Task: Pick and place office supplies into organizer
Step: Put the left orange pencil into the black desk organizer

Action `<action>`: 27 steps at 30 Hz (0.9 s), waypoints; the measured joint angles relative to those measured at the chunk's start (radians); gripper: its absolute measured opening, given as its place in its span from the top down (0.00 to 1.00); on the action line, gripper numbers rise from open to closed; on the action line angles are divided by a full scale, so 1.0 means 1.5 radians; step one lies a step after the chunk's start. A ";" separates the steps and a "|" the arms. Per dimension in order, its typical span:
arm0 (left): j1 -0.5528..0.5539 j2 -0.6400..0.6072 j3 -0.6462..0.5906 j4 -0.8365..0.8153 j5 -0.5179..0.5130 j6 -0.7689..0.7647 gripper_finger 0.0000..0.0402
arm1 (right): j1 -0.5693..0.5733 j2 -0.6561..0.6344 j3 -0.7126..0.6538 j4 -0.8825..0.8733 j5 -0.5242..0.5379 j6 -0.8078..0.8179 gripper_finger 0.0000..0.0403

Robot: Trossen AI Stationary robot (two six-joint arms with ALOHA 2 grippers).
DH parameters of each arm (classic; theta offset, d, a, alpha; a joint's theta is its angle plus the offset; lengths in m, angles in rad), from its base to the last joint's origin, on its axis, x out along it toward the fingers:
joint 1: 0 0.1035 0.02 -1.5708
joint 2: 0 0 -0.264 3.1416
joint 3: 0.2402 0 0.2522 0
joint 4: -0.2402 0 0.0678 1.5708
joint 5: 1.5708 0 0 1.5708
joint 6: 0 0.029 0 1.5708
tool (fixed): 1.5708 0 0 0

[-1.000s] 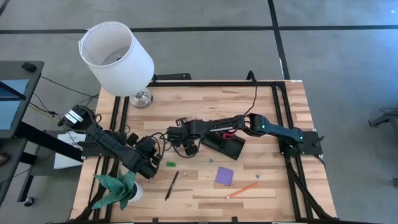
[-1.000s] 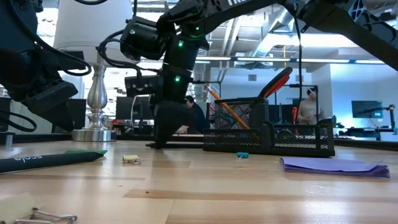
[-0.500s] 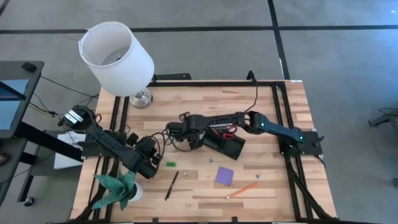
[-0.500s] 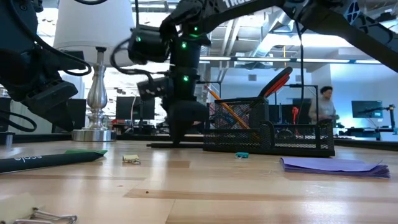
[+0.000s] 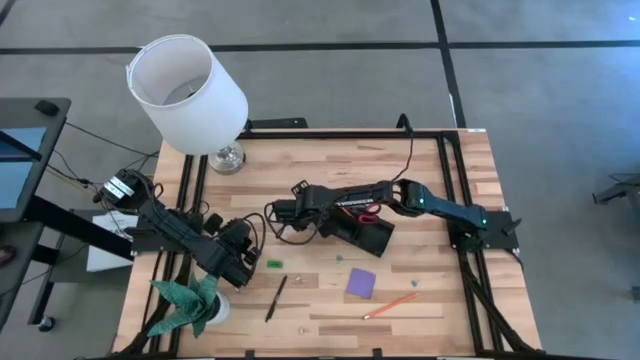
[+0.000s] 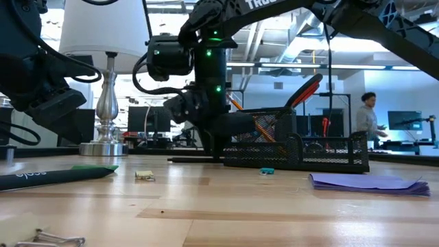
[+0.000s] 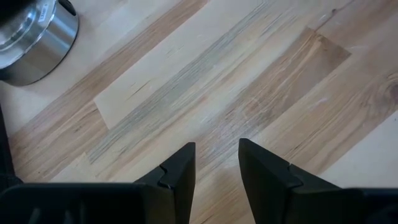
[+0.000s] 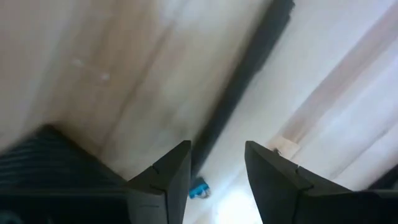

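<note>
The black mesh organizer (image 5: 362, 231) stands at mid table and holds red-handled scissors (image 6: 304, 90) and orange pencils (image 6: 257, 127). My right gripper (image 6: 206, 137) hangs open and tilted just left of the organizer, above a black pen (image 8: 245, 71) lying flat on the table (image 6: 186, 160). On the wood nearer the front edge lie a purple note pad (image 5: 361, 282), an orange pencil (image 5: 390, 305), another black pen (image 5: 276, 297), a green piece (image 5: 274, 264) and a tiny blue piece (image 8: 198, 188). My left gripper (image 5: 240, 262) waits open at the left.
A white-shaded lamp (image 5: 188, 88) stands on its metal base (image 5: 228, 157) at the far left. A green paper plant (image 5: 185, 300) sits at the near left corner. A binder clip (image 6: 55, 240) and a small tan piece (image 6: 144, 175) lie near the front.
My right gripper has risen off the table beside the black pen, tipped from pointing down to a slant, and shifted toward the organizer. The pen stays flat on the table. A person in the room behind has walked to the right.
</note>
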 joint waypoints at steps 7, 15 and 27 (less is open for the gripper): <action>0.000 0.000 0.000 0.000 -0.001 0.000 0.70 | -0.011 0.000 0.000 0.009 0.011 0.029 0.65; 0.000 0.000 0.000 0.000 0.012 0.016 0.70 | 0.011 0.000 0.000 0.010 0.024 0.041 0.67; -0.001 -0.006 0.097 -0.159 0.007 0.017 0.70 | 0.085 -0.002 0.096 0.017 -0.019 0.092 0.68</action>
